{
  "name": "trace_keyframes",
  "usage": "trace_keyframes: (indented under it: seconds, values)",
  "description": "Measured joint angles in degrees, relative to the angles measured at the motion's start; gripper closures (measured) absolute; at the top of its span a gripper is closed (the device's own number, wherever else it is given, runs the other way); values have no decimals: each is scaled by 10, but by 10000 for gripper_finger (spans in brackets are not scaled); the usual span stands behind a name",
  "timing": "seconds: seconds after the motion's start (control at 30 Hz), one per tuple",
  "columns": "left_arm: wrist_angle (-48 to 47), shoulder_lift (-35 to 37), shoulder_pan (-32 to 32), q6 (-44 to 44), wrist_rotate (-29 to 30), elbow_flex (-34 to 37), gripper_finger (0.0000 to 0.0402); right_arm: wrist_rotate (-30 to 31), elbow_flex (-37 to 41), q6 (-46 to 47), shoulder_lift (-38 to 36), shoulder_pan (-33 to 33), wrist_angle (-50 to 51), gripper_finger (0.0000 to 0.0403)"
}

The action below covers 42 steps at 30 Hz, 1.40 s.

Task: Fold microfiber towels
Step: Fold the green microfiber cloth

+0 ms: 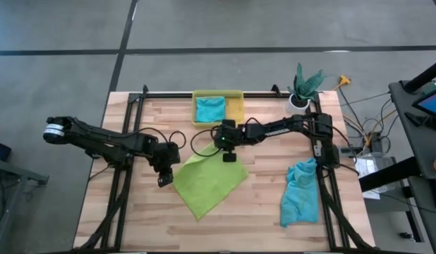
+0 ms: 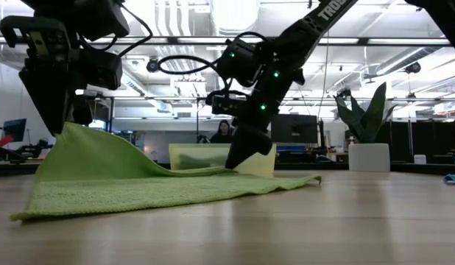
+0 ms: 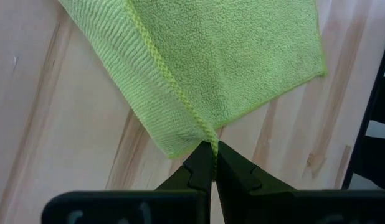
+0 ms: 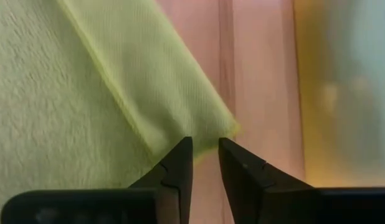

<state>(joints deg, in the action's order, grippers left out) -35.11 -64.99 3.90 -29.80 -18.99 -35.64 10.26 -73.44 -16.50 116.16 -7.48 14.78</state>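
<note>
The lime green towel (image 1: 207,182) lay mid-table, the yellow bin (image 1: 235,107) holding a teal towel (image 1: 210,109) behind it and another teal towel (image 1: 300,192) at the right edge. The left gripper (image 3: 212,148) pinched one corner shut (lifted, the low view showed); the right gripper (image 4: 205,144) straddled the neighbouring corner, fingers narrowly apart

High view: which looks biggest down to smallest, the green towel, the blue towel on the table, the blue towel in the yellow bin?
1. Green towel, biggest.
2. Blue towel on the table, bunched up.
3. Blue towel in the yellow bin, smallest.
</note>
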Motion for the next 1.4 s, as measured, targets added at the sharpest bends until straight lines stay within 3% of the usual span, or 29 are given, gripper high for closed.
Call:
trace_keyframes:
  seconds: [0.23, 0.37, 0.83, 1.2, 1.4]
  values:
    - [0, 0, 0, 1, 0, 4, 402, 13, -4, 30, -32, 5, 14, 305]
    - [1, 0, 0, 2, 1, 6, 402, -35, -3, 28, -33, 6, 14, 299]
    - [2, -2, 0, 1, 2, 7, 402, -78, 2, 11, -17, 11, 13, 341]
    - [2, -3, 0, 1, 2, 7, 402, -77, 5, 3, -5, 11, 11, 307]
    - [1, -3, 0, 1, 2, 7, 402, -72, 5, -13, -5, 11, 4, 316]
